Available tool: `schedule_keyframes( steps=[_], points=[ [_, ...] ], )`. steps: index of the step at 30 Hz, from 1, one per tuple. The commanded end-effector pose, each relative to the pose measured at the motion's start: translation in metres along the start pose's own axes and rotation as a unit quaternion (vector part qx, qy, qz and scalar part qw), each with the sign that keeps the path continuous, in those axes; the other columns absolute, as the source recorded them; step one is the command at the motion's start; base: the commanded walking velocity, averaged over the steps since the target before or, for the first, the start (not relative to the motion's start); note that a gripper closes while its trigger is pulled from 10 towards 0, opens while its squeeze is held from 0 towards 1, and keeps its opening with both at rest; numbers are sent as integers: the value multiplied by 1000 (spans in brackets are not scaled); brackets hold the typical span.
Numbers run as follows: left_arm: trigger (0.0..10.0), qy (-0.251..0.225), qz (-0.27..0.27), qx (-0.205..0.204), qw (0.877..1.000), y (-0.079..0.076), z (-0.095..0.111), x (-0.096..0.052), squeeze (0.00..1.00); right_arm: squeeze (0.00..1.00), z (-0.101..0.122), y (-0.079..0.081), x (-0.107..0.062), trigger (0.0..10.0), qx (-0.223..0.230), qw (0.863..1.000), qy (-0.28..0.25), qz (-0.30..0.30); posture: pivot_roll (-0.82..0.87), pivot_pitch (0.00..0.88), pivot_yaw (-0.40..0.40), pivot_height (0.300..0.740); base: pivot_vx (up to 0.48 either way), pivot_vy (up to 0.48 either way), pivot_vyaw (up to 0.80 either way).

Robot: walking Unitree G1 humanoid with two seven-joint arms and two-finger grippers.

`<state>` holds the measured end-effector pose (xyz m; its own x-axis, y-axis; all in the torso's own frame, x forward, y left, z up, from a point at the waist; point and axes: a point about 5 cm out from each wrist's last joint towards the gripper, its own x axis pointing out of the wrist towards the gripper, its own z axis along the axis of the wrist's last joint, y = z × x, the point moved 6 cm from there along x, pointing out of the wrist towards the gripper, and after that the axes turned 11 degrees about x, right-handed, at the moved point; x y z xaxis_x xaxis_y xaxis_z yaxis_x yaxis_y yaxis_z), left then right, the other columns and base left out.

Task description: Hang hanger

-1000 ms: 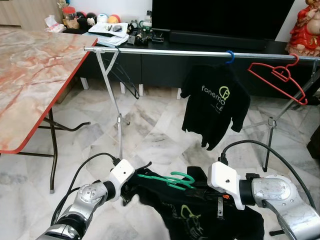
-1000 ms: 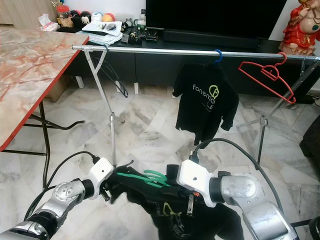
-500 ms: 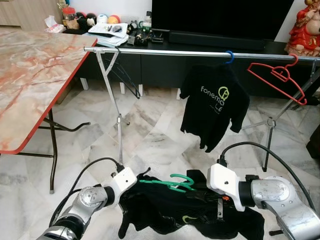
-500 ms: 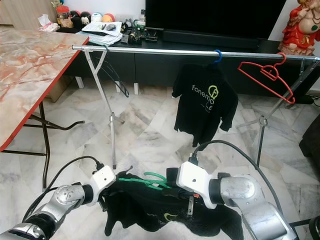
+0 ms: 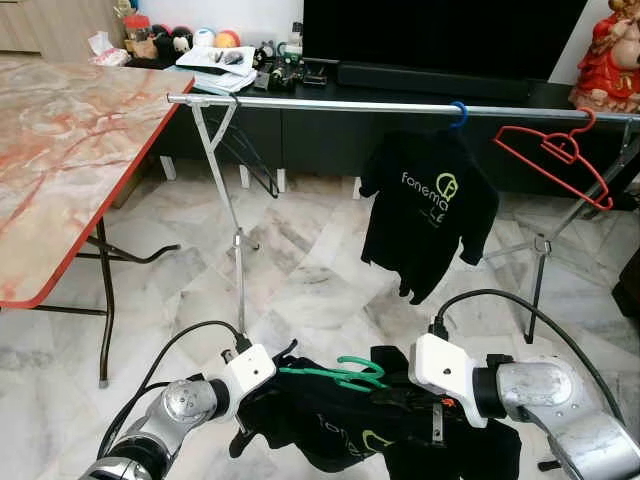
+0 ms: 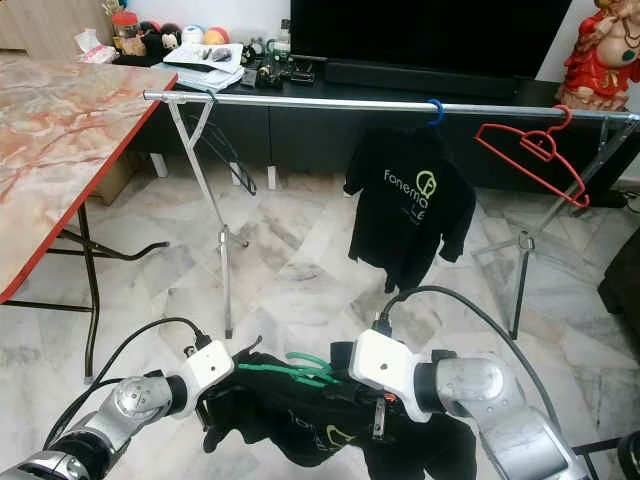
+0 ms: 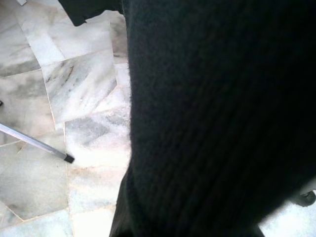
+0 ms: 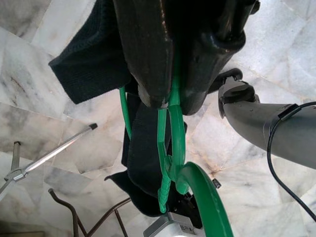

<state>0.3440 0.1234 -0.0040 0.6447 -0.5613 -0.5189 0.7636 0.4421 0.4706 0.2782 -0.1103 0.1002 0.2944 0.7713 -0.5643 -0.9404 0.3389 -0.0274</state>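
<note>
Green hanger (image 5: 345,373) sits low in the near centre of the scene, above the marble floor (image 5: 300,280), with a black shirt (image 5: 340,430) draped on it and sagging below.

We see the right gripper (image 8: 170,96) with its two black fingers (image 8: 143,54) closed together on the hanger's green neck; the hook curves out just past the fingertips. In the head views this gripper sits just right of the hook, only its fingers down in the cloth.

We see the left gripper (image 5: 262,392) at the near left end of the shirt, pushed into the fabric. Its wrist view shows dark ribbed cloth across the fingers, so we cannot tell whether they are apart or together.

Far side: a metal rail (image 5: 330,103) runs left to right on folding legs. A second black shirt (image 5: 430,215) with a green logo hangs from it on a blue hook (image 5: 459,113), right of centre. A red hanger (image 5: 555,155) hangs tilted, further right on the same rail. The green hanger is well apart from the rail, nearer and lower.

Left: a marble-pattern table (image 5: 60,150) with a red edge. Far behind the rail: a dark TV stand (image 5: 400,85) with clutter on its left end.
</note>
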Motion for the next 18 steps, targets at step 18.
schedule_keyframes(
  steps=[18],
  points=[
    [0, -2, -60, -32, 998, -17, -23, -23, 0, 0, -20, -9, -3, 10000, -9, 999, 43, -19, -3, 114, -31, 740, 0, 0, 0]
  ],
)
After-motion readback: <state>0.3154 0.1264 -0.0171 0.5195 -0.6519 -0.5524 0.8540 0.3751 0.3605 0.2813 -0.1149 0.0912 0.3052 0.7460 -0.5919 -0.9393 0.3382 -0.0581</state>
